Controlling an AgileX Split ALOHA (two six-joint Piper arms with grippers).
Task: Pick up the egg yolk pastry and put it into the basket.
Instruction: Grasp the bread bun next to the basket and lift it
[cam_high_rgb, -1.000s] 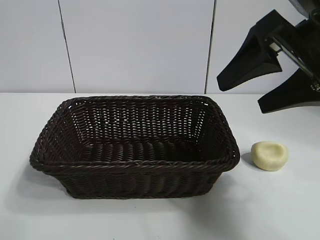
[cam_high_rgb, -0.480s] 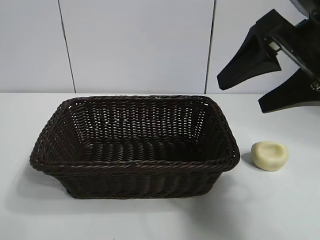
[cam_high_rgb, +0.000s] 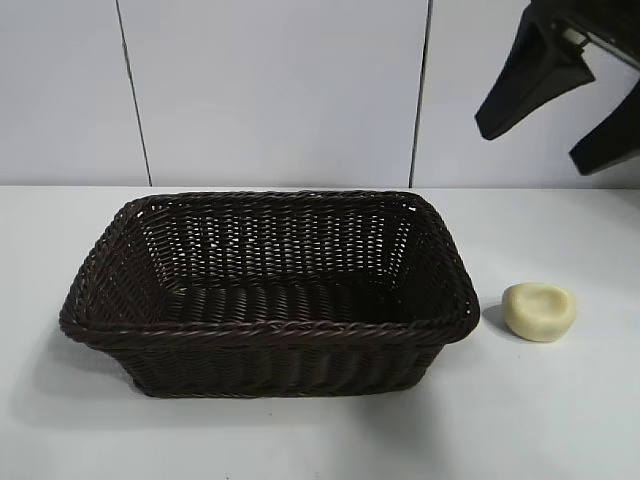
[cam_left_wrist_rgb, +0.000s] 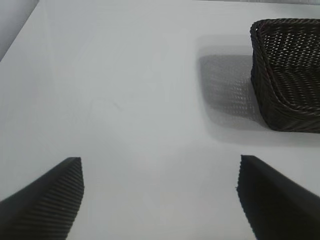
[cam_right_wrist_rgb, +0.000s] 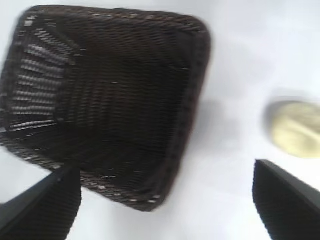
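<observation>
Jaws on both grippers stand wide apart and hold nothing. In the exterior view the right gripper (cam_high_rgb: 560, 118), black with two wedge-shaped fingers, sits in the upper right corner, above the table; against the earlier exterior frames it has risen, so that less of each finger shows and both tips lie higher against the white panelled wall (cam_high_rgb: 280, 90). The left gripper (cam_left_wrist_rgb: 160, 200) is outside the exterior view; its own wrist view shows two black ribbed fingers spread over the bare white table (cam_left_wrist_rgb: 125, 100), with one corner of the basket well ahead of them. The small pale yellow, dome-shaped egg yolk pastry (cam_high_rgb: 539, 311) with a shallow dent on top rests on the table just beside the right end of the large rectangular dark brown woven wicker basket (cam_high_rgb: 270, 330), apart from its braided rim and outside it. Pastry and basket occupy the same places as in the earlier frames. The basket interior is empty.
</observation>
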